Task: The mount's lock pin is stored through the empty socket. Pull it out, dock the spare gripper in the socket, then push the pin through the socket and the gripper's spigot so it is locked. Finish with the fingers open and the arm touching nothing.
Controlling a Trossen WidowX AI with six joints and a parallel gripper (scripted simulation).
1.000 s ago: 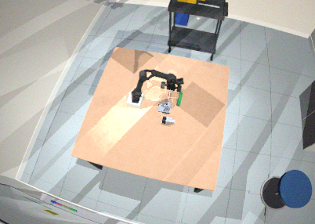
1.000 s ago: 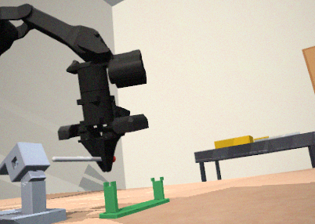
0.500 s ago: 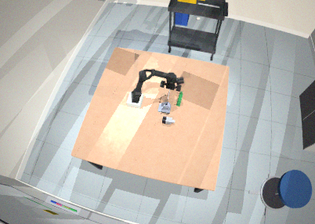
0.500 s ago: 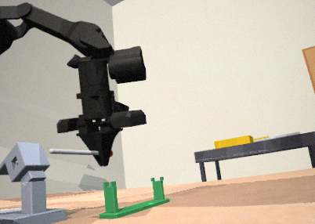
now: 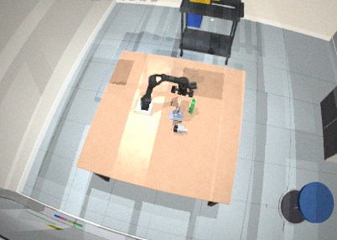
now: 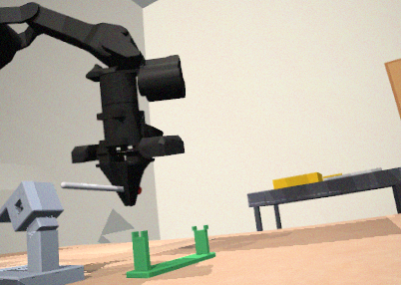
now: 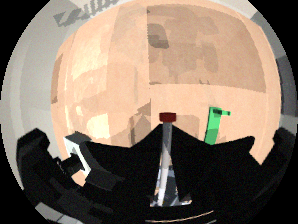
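Observation:
My gripper (image 6: 131,199) (image 7: 164,127) is shut on the lock pin (image 6: 92,186) (image 7: 165,150) and holds it above the table, roughly level. The pin's red head (image 7: 167,117) sticks out on the far side of the fingers. Its free end points toward the grey mount (image 6: 44,198) (image 5: 176,117) and shows just outside the angled socket block, with a small gap in the exterior view. In the wrist view the fingers hide most of the mount. The spare gripper (image 5: 180,129), black and pale grey, lies on the table near the mount, apart from it.
A green two-post rack (image 5: 192,106) (image 6: 175,266) (image 7: 213,126) stands beside the mount, its post tops below my fingertips. The arm's base stands on a white plate (image 5: 143,112) at the left. A dark cart (image 5: 205,41) stands beyond the table (image 5: 189,167).

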